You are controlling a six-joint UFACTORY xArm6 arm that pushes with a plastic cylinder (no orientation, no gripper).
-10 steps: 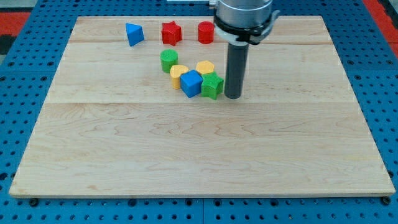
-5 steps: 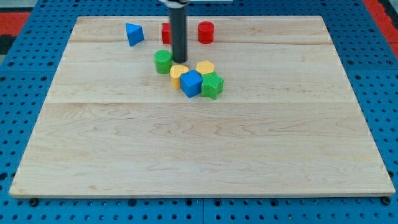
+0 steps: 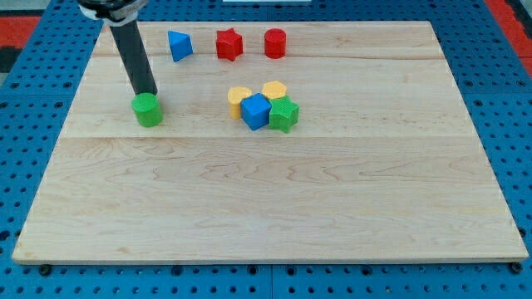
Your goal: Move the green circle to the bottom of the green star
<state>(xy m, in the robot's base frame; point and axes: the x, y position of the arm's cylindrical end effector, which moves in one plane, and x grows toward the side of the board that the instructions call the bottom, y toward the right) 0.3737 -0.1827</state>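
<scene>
Our tip [image 3: 148, 93] sits at the upper edge of the green circle [image 3: 149, 110], touching it or very nearly so; we cannot tell which. The tool is a plain dark rod with nothing to spread or pinch, and it slants up towards the view's top left, where the arm's housing is cut off by the frame.

The green circle lies on the view's left part of the wooden board [image 3: 266, 208], well apart from the other blocks. The green star [image 3: 283, 114] is to the view's right of it, at the right end of a tight cluster. Just beside the star on its left is the blue cube [image 3: 256, 110]. Behind these are two yellow blocks, one [image 3: 238, 98] at the cluster's left and one [image 3: 274, 90] above the star; we cannot make out their shapes with certainty.

Along the board's top edge stand a blue triangle [image 3: 179, 45], a red star [image 3: 229, 44] and a red cylinder [image 3: 275, 42], in a row from left to right.

The board rests on a blue perforated surface [image 3: 33, 100], with red showing at the view's top corners.
</scene>
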